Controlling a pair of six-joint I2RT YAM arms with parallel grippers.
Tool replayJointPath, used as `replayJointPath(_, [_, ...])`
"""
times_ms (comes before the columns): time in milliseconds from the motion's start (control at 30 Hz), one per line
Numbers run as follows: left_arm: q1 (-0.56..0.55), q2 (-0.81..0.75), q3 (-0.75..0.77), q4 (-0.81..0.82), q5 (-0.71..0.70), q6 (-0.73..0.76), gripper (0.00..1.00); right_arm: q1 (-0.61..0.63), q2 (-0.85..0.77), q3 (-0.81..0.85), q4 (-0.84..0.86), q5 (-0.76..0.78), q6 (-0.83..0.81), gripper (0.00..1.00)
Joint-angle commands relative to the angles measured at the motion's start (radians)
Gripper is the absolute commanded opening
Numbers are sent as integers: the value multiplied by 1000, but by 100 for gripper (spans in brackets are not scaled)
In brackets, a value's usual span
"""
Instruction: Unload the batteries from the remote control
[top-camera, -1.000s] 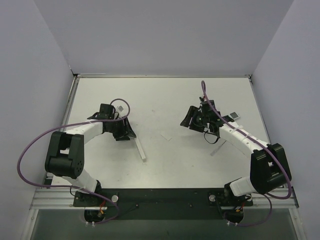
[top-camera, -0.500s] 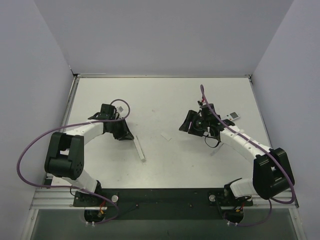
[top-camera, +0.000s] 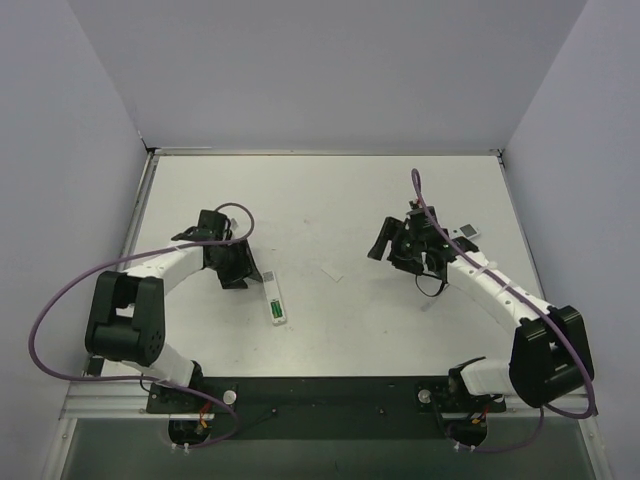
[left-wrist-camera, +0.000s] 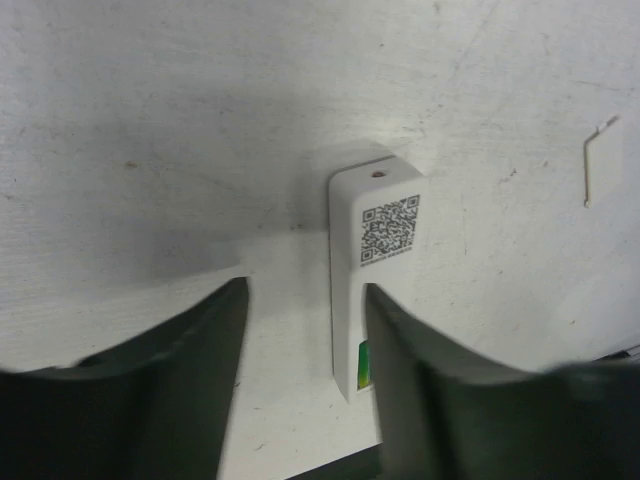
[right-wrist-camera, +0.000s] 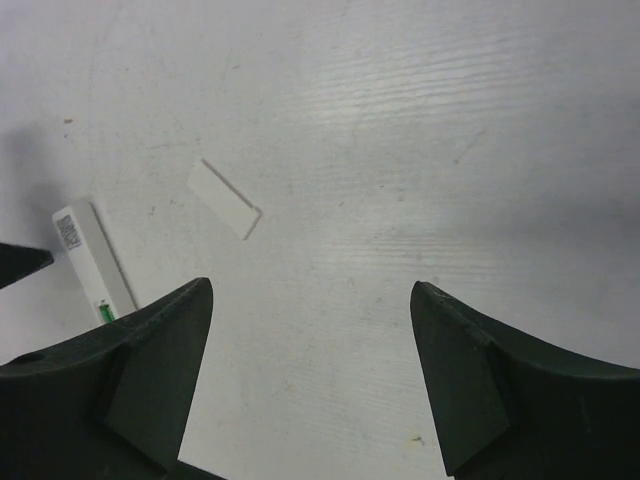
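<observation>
A white remote (top-camera: 276, 300) lies flat on the table with its battery bay facing up, and a green battery (top-camera: 275, 309) shows in it. No blue cells show. My left gripper (top-camera: 245, 270) is open just left of the remote. In the left wrist view the remote (left-wrist-camera: 375, 250) lies by my right finger (left-wrist-camera: 440, 390), with a green battery (left-wrist-camera: 362, 365) showing at its near end. My left gripper (left-wrist-camera: 305, 290) holds nothing. My right gripper (top-camera: 383, 245) is open and empty over bare table (right-wrist-camera: 311, 290). The remote (right-wrist-camera: 92, 260) lies far to its left.
A small flat white cover (top-camera: 332, 272) lies between the arms and also shows in the right wrist view (right-wrist-camera: 225, 198). A small white and grey device (top-camera: 465, 232) lies beside the right arm. A thin white stick (top-camera: 429, 301) lies under the right forearm.
The remote has gone from standing on its edge to lying flat with the green battery showing. My left gripper has drawn back to the left. My right gripper has shifted slightly right.
</observation>
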Motion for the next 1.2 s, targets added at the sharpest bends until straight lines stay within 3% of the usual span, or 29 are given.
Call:
replayJointPath(0, [2,-104,68,-23,1,42,71,-40,-39,77,-131,275,58,78])
replayJointPath(100, [-5,-149,101,-44,52,100,91,-77,-24,121,-164,414,93,87])
replayJointPath(133, [-10,-158,114,-55,61,134,93,-88,10,144,-183,447,104,96])
replayJointPath(400, [-88,-285,53,-85,3,249,94,-215,295,371,-344,616,119,95])
replayJointPath(500, [-97,-341,-14,-40,14,248,94,-289,386,428,-350,568,116,90])
replayJointPath(667, [-156,-373,7,-66,-109,278,94,-379,490,510,-347,473,124,88])
replayJointPath(1167, [-159,-385,29,-84,-175,286,95,-450,648,609,-345,390,144,84])
